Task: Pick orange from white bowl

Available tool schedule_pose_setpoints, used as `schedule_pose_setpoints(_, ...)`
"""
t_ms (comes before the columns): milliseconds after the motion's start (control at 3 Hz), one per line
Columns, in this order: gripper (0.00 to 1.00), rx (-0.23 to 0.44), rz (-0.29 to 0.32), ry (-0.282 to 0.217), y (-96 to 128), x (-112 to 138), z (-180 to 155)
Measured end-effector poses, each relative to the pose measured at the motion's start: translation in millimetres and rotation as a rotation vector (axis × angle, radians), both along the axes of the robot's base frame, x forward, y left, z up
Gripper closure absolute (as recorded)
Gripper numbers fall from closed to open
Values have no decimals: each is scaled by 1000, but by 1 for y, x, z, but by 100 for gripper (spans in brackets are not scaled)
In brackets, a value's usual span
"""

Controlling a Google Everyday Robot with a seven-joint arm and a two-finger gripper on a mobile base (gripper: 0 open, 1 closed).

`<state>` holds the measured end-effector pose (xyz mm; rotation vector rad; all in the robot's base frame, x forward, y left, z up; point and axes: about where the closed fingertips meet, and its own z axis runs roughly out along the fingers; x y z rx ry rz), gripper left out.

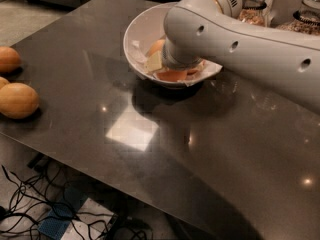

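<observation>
The white bowl (137,34) stands at the back middle of the dark table, lined with crumpled white paper. Oranges lie in it: one (156,46) shows behind the wrist and another (172,75) at the front under it. My gripper (161,64) reaches down into the bowl among the oranges. The thick white arm (240,39) comes in from the right and hides most of the gripper and of the bowl's right half.
Three loose oranges lie at the table's left edge, the largest at the front (17,100) and another further back (7,59). Glass jars of grains (252,11) stand behind the arm at the back right. Cables lie on the floor below the table's front edge (30,204).
</observation>
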<state>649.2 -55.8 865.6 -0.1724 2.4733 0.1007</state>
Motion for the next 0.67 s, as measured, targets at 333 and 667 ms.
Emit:
schedule_pose_setpoints(333,17,-3,-19,9,-3,2,-6)
schedule_pose_setpoints(667,36,1,-36,28,-7,4,-16)
